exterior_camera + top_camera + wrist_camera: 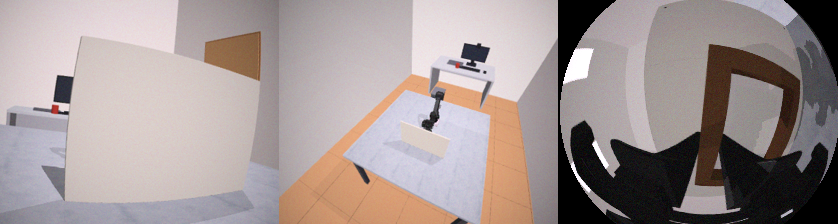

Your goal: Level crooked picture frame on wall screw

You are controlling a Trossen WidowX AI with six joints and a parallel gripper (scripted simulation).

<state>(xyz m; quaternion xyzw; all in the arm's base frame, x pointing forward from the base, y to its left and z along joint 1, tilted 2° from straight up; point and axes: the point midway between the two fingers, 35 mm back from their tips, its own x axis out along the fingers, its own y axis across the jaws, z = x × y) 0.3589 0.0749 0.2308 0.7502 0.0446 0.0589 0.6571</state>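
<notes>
The brown picture frame (716, 95) is in front of the pale wall panel (424, 140) (160, 123) (675, 75). In the wrist view its top bar slopes down to the right more than the panel's top edge, but the wide lens bends lines and the exact tilt cannot be told. My gripper (709, 136) is shut on the lower part of the frame's left bar, one black finger on each side. The screw and the notched strip do not show. The top and exterior views see only the panel's back, which hides the frame.
The arm (436, 108) stands on the table (376, 131) on the far side of the panel. A desk (443, 64) with a monitor (475, 53) and a red cup (457, 65) stands beyond the table. A brown board (235, 52) is on the wall.
</notes>
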